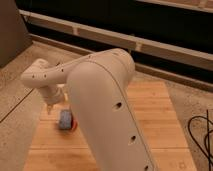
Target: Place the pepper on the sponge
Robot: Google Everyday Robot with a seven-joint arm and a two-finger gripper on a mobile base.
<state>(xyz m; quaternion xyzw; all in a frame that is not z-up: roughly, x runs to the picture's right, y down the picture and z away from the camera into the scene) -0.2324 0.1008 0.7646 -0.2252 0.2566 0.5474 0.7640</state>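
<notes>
The sponge (64, 120), a blue-grey pad, lies on the left part of the wooden table (150, 120). A bit of the orange-red pepper (74, 124) shows at the sponge's right edge. My big white arm hides the rest, and I cannot tell whether the pepper rests on the sponge or beside it. My gripper (50, 106) hangs just above and left of the sponge, at the end of the white wrist.
My white arm (107, 115) fills the middle of the view and hides much of the table. Speckled floor (17, 100) lies to the left. A black cable (202, 137) runs at the right edge. Dark shelving stands behind.
</notes>
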